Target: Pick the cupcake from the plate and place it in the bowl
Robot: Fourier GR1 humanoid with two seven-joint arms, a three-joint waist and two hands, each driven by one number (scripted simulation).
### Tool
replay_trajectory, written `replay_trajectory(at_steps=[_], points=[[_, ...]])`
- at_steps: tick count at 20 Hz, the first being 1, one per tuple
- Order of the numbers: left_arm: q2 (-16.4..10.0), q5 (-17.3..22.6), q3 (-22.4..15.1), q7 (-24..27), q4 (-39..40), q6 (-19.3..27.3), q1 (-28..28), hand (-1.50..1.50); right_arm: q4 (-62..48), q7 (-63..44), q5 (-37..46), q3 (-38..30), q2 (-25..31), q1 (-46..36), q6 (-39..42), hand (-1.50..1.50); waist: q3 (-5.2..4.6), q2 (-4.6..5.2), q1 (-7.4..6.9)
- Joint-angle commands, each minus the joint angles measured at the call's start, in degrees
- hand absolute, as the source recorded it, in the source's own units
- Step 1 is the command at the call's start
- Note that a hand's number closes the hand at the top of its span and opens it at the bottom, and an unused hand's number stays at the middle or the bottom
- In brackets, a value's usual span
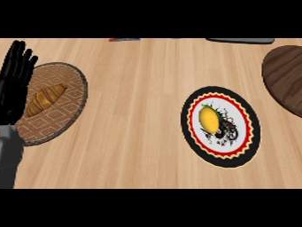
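Observation:
A round plate point(222, 162) with a black rim and a red and yellow zigzag band lies right of the counter's middle. On its left half sits a yellow oval item point(209, 118) with a green tip; it does not plainly look like a cupcake. A dark wooden bowl point(297, 82) lies at the right edge, partly cut off by the view. My left hand point(6, 95) rests open at the far left with its fingers up, far from the plate and holding nothing. My right hand does not show.
A woven plate point(67, 99) with a croissant point(46, 98) on it lies beside my left hand, partly behind it. At the far edge lie a small red and blue thing point(124, 39) and a dark grey flat thing point(241, 40).

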State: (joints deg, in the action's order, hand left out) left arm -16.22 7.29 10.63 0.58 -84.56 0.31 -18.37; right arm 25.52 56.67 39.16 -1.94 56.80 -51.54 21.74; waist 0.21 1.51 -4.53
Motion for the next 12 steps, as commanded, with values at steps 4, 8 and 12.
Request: replay_trajectory(at_steps=[4,8,12], points=[[0.42,-0.61,-0.35,0.98,0.94,0.20,-0.51,0.00,-2.30,8.25,0.89,5.19,-6.43,-2.10,5.41,1.50,-0.03,-0.11,0.59],[0.59,0.00,0.31,0.64,0.08,0.37,0.60,0.00,-5.67,8.90,3.99,7.44,-7.72,-0.58,-3.26,1.50,0.02,-0.19,0.72],[0.55,0.15,0.25,1.05,0.34,-0.23,0.76,0.00,-12.27,2.48,3.46,6.60,-11.20,-1.96,-2.40,-1.50,0.01,-0.08,0.69]])
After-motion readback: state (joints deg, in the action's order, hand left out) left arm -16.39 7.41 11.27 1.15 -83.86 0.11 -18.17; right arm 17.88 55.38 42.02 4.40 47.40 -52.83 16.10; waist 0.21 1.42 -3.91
